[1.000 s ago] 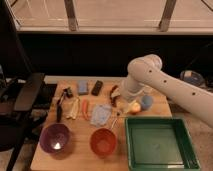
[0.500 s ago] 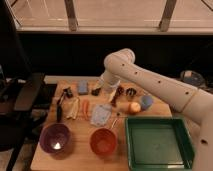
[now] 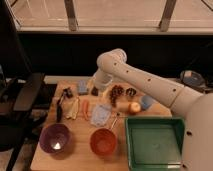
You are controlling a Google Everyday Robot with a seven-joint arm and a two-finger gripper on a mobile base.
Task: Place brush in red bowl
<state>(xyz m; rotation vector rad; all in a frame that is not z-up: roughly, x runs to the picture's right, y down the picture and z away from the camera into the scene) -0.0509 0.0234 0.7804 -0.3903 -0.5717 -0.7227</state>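
The brush (image 3: 61,106) is a long slim black utensil lying lengthwise on the left part of the wooden table (image 3: 80,150). At the front middle stands the red bowl (image 3: 103,141), with nothing inside. My gripper (image 3: 94,89) hangs open over the back of the table, right of the brush and well behind the bowl. It holds nothing, and the pale arm (image 3: 145,82) reaches in from the right.
A purple bowl (image 3: 55,138) stands front left and a green tray (image 3: 155,142) front right. A blue sponge (image 3: 82,87), clear plastic bag (image 3: 101,114), orange fruit (image 3: 134,107) and blue cup (image 3: 146,102) lie mid-table. A dark chair (image 3: 22,100) stands left.
The arm has swung from the right side of the table to the left, carrying the gripper to the back, near the blue sponge. The objects have not moved.
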